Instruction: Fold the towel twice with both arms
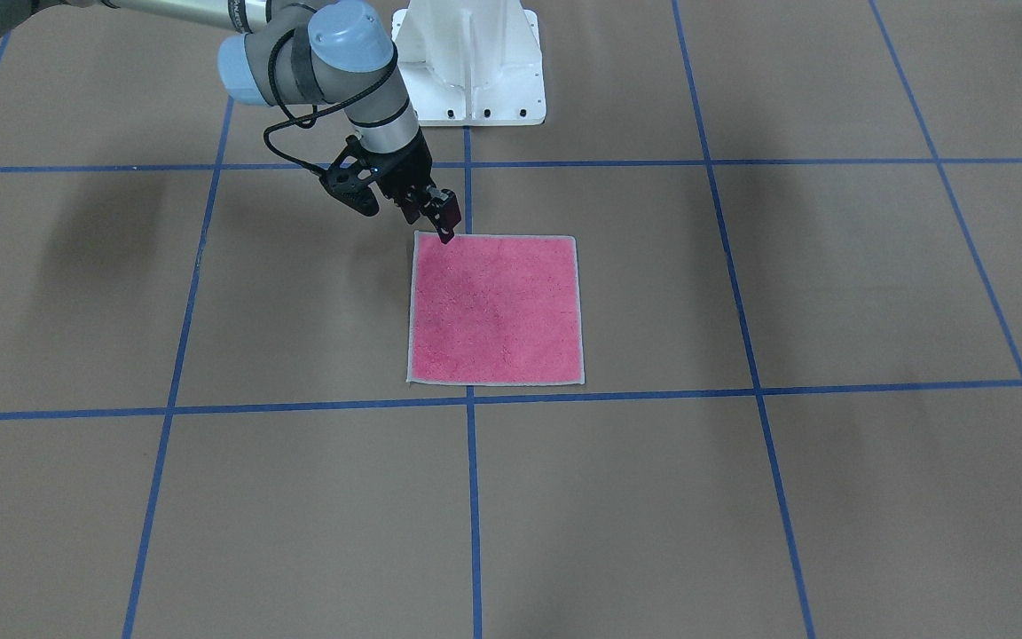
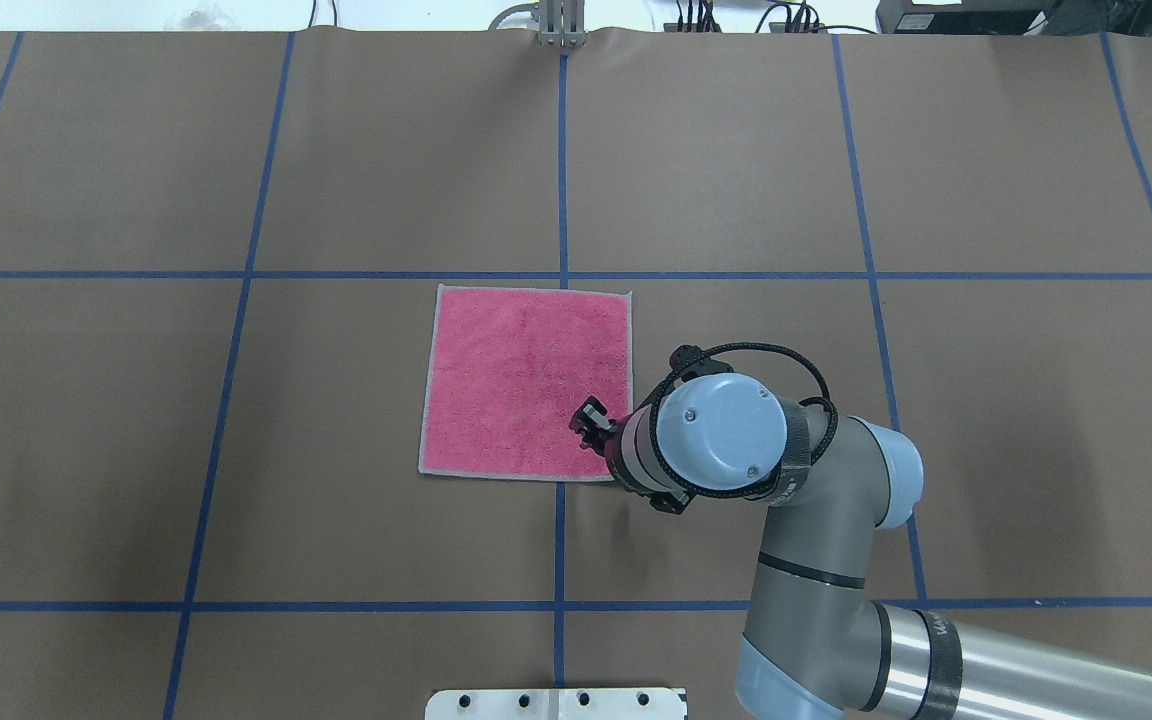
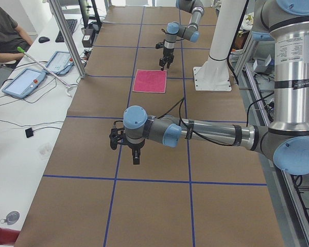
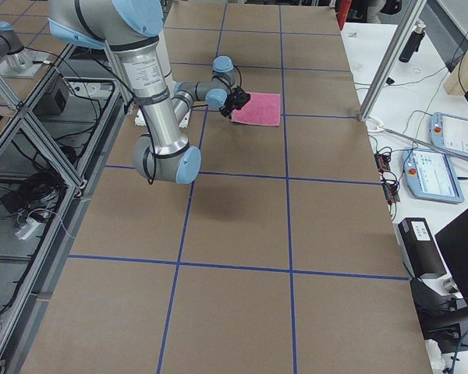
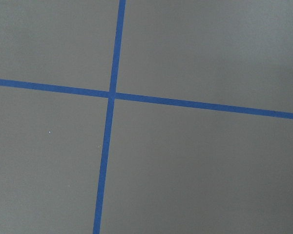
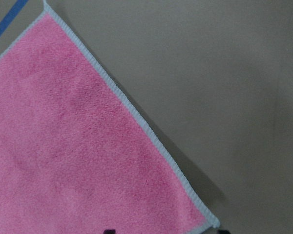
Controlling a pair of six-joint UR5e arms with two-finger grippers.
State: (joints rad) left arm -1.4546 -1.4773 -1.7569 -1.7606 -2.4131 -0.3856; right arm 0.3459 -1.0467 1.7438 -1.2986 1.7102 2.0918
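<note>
The towel (image 1: 495,311) lies flat and square on the brown table, pink face up, light grey edge all round; it also shows in the overhead view (image 2: 526,380) and the right wrist view (image 6: 63,146). My right gripper (image 1: 443,222) is open and hangs just over the towel's corner nearest the robot on its right side (image 2: 588,425). Its dark fingertips (image 6: 108,231) barely show at the bottom edge of the right wrist view, set apart on either side of that corner. My left gripper (image 3: 136,158) hangs over bare table far from the towel; I cannot tell whether it is open.
The white pedestal base (image 1: 471,62) stands just behind the towel on the robot's side. Blue tape lines (image 5: 110,95) grid the table. A side desk with tablets (image 3: 26,82) and a seated person (image 3: 5,31) runs along the far side.
</note>
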